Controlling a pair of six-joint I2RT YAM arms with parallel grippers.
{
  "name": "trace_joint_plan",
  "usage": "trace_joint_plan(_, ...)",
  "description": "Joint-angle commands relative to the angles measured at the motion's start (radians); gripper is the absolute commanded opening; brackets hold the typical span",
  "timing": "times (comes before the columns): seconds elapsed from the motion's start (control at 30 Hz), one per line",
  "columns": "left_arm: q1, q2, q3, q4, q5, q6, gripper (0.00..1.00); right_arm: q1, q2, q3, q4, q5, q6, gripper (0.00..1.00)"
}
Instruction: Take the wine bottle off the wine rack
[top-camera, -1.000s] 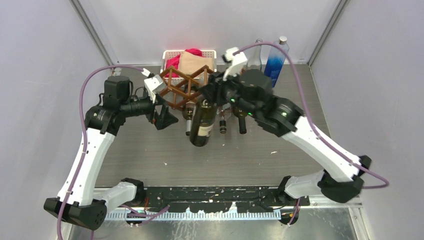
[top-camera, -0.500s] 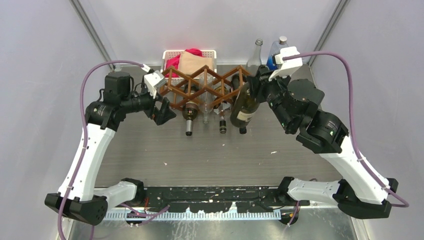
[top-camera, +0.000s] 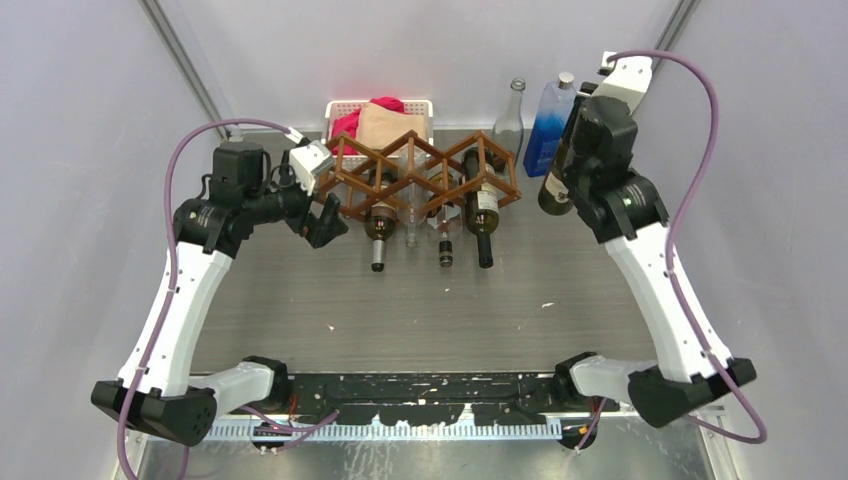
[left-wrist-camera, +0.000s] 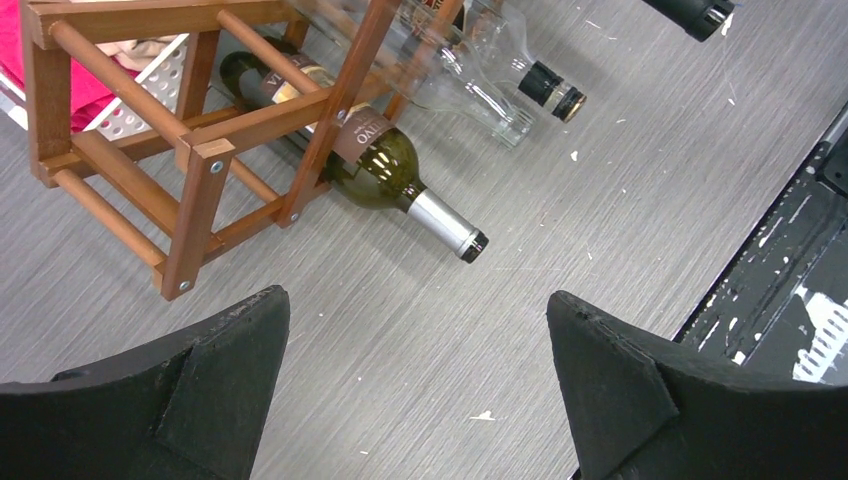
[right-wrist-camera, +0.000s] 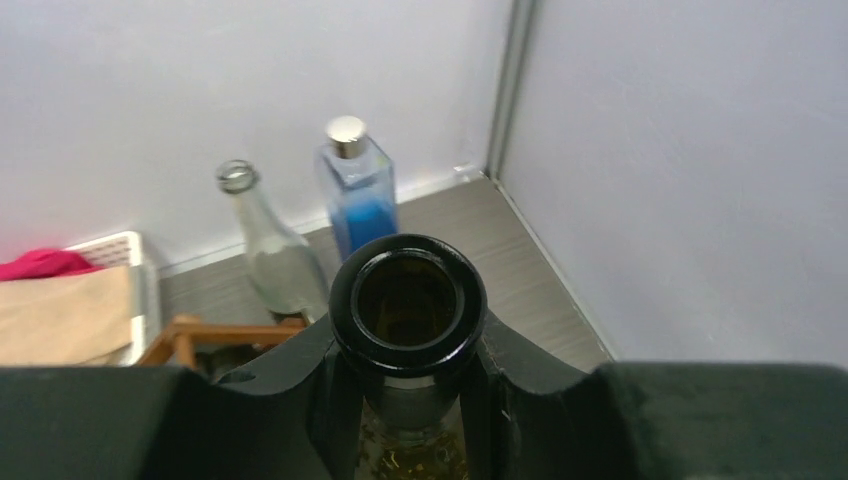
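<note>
The brown wooden wine rack (top-camera: 415, 172) stands at the back middle of the table, and its left end shows in the left wrist view (left-wrist-camera: 200, 150). My right gripper (top-camera: 583, 125) is raised at the right rear, clear of the rack. It is shut on the neck of a dark wine bottle (top-camera: 553, 188), which hangs nearly upright. In the right wrist view the fingers (right-wrist-camera: 300, 390) clamp just under the bottle's open mouth (right-wrist-camera: 408, 300). My left gripper (top-camera: 323, 222) is open and empty beside the rack's left end, above bare table (left-wrist-camera: 415, 330).
Several bottles still lie in the rack, necks pointing forward (top-camera: 482, 225), one of them a green bottle (left-wrist-camera: 385, 165). A clear bottle (top-camera: 510, 118) and a blue bottle (top-camera: 548, 125) stand at the back right, close to the held bottle. A white basket of cloths (top-camera: 380, 115) sits behind the rack.
My right arm has swung the wine bottle from in front of the rack's middle to the right rear and tipped it upright. The left arm has barely moved.
</note>
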Motion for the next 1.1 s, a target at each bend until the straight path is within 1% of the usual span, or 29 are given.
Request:
trace_joint_plan(0.0, 0.000, -0.011, 0.046, 0.008, -0.033, 0.020, 1.00, -0.118, 0.063, -0.023, 0.167, -0.052, 0.125, 0.01)
trace_joint_plan(0.1, 0.000, -0.007, 0.042, 0.018, -0.055, 0.001, 1.00, -0.194, 0.106, -0.075, 0.251, -0.098, 0.165, 0.01)
trace_joint_plan(0.23, 0.000, 0.023, 0.048, 0.015, -0.090, -0.027, 1.00, -0.248, 0.192, -0.072, 0.290, -0.163, 0.195, 0.01)
trace_joint_plan(0.37, 0.000, 0.046, 0.059, 0.007, -0.102, -0.038, 1.00, -0.255, 0.268, -0.079, 0.371, -0.181, 0.159, 0.01)
trace_joint_plan(0.47, 0.000, 0.045, 0.058, 0.012, -0.093, -0.047, 1.00, -0.254, 0.319, -0.074, 0.419, -0.146, 0.145, 0.01)
trace_joint_plan(0.6, 0.000, 0.036, 0.055, 0.010, -0.085, -0.052, 1.00, -0.255, 0.352, -0.137, 0.561, -0.177, 0.101, 0.01)
trace_joint_plan(0.8, 0.000, 0.006, 0.041, 0.001, -0.044, -0.034, 1.00, -0.256, 0.411, -0.175, 0.687, -0.203, 0.033, 0.01)
trace_joint_plan(1.07, 0.000, 0.000, 0.034, 0.003, -0.034, -0.036, 1.00, -0.250, 0.466, -0.186, 0.786, -0.252, -0.022, 0.01)
